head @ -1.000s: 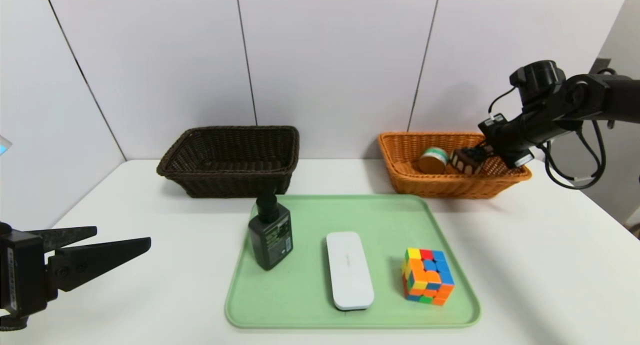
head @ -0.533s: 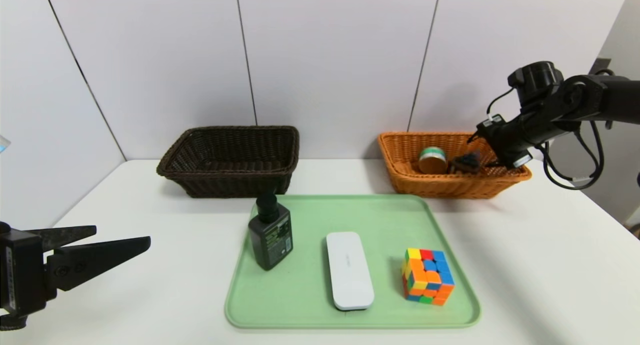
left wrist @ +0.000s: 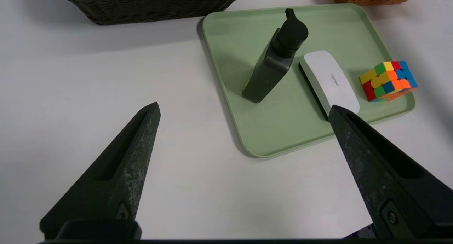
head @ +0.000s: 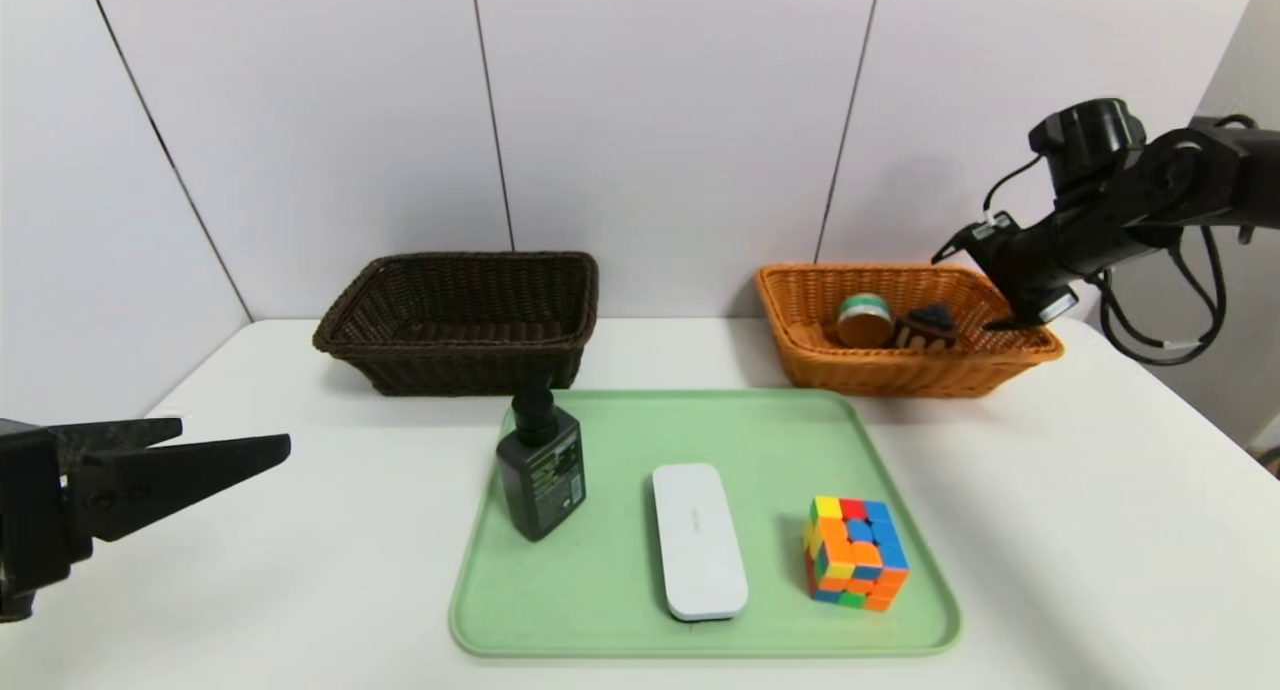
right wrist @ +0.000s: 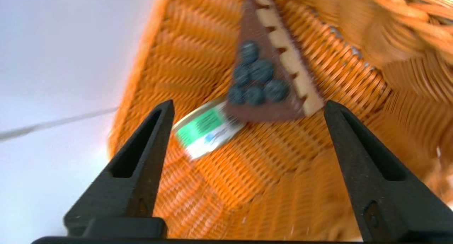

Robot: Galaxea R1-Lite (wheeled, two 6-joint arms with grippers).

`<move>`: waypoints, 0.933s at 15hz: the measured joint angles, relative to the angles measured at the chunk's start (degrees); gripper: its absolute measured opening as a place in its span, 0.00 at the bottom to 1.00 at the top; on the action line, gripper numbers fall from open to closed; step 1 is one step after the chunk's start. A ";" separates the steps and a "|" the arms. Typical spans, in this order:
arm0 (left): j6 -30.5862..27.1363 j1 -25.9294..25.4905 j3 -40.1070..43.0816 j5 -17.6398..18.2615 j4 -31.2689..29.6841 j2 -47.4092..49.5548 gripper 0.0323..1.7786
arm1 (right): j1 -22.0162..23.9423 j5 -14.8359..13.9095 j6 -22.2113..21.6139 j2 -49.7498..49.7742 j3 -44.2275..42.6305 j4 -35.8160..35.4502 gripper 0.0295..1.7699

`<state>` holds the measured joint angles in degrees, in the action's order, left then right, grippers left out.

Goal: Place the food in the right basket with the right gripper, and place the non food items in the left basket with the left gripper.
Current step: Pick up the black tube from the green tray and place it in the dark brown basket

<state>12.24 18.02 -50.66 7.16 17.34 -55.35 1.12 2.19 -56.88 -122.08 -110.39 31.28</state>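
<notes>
Wicker, orange basket [head: 800,315]: holds 1 cake slice [right wrist: 269,77] + 1 tin [right wrist: 205,129], touching.
R pincer [right wrist: 247,109]: over basket, spread wide, nothing held; cake just below, apart.
L pincer [left wrist: 244,109]: released, over worktop [head: 1100,530], near side.
Tray [head: 600,590]: 1 bottle [head: 541,465], 1 white case [head: 698,540], 1 cube [head: 856,553].
Dark basket [head: 460,315]: empty.

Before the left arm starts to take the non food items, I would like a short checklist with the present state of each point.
1. Right end effector open, holding nothing: ok.
2. Brown cake slice with blueberries lies inside the orange wicker basket, beside the round green-labelled tin: ok.
3. Left end effector open and free: ok.
4. Dark brown wicker basket has room: ok.
5. Black pump bottle, white flat case and multicoloured puzzle cube sorted off the green tray: not ok.
</notes>
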 joint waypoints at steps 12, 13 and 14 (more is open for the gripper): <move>-0.45 0.00 -1.21 -0.62 2.67 0.57 0.95 | -14.46 -8.45 29.35 22.65 5.68 10.64 0.94; -0.48 0.00 -1.18 -0.62 3.39 0.99 0.95 | -16.08 -9.80 31.20 24.26 7.24 10.72 0.94; -0.52 0.00 -1.07 -0.60 3.63 1.44 0.95 | -17.96 -11.01 32.96 25.88 9.12 10.69 0.94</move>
<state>11.72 18.02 -51.74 6.56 20.97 -53.91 -16.84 -8.81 -23.92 -96.20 -101.27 41.97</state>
